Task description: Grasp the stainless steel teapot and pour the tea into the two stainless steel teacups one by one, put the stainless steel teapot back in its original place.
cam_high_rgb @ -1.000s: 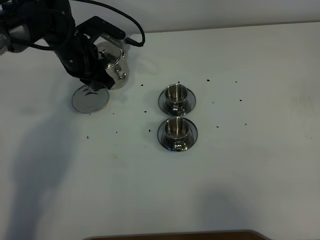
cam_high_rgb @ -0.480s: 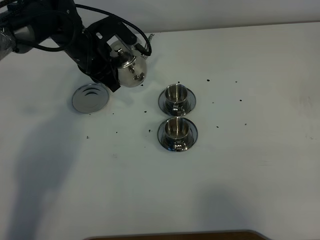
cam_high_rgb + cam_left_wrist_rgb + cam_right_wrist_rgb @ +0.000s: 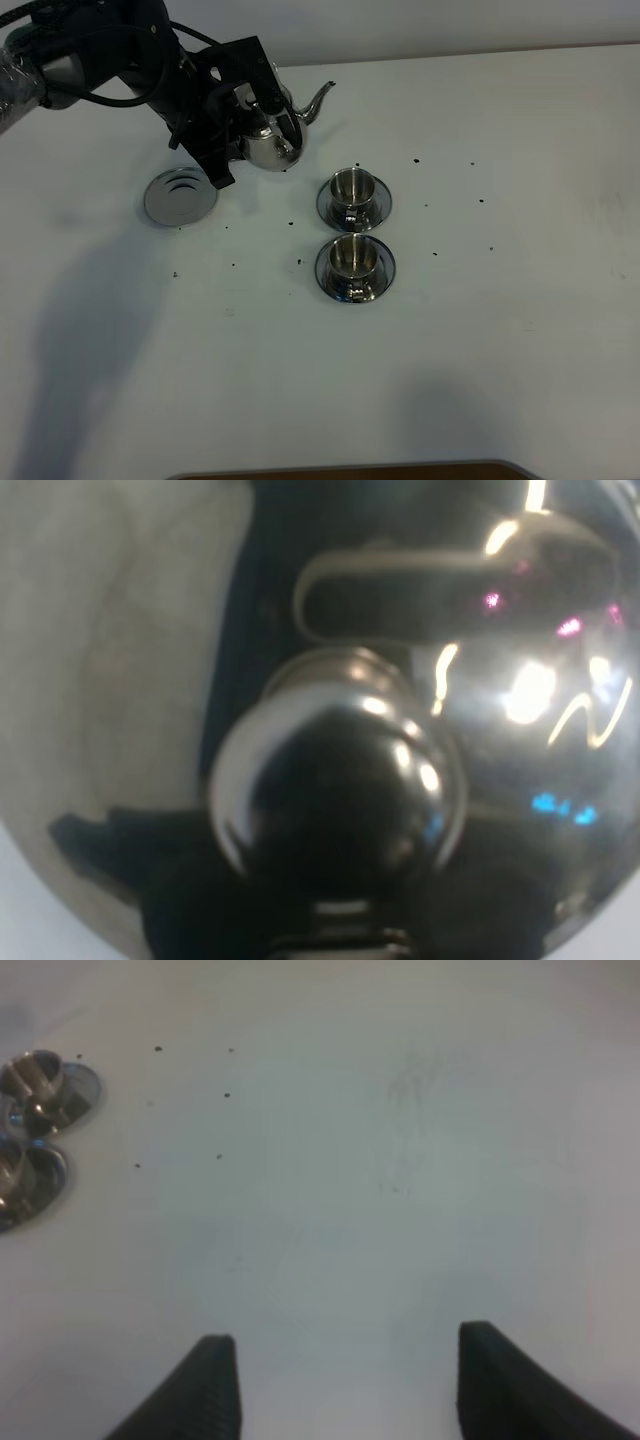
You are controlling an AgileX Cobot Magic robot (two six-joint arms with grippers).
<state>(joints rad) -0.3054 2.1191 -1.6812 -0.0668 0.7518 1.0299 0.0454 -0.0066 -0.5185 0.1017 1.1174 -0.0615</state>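
My left claw (image 3: 243, 112) is clamped on the teapot (image 3: 270, 140). A second ago the pot hung at the far edge of the disc (image 3: 180, 196). Now it is further right, between the disc and the far cup (image 3: 352, 190), near both and touching neither. The spout (image 3: 318, 98), hidden before, now shows and points right, toward the far side of the table (image 3: 500, 330). The disc, then partly under my arm, lies fully in view. The far cup and the near cup (image 3: 352, 260) have not shifted on their saucers.

My own wrist covers the handle and my fingers from above. Up close I get only a blur of lid and knob (image 3: 335, 790). I cannot tell whether either cup holds tea.

My right claw (image 3: 350, 1390) stands apart over bare table, with the cups cut off at the edge of its view.
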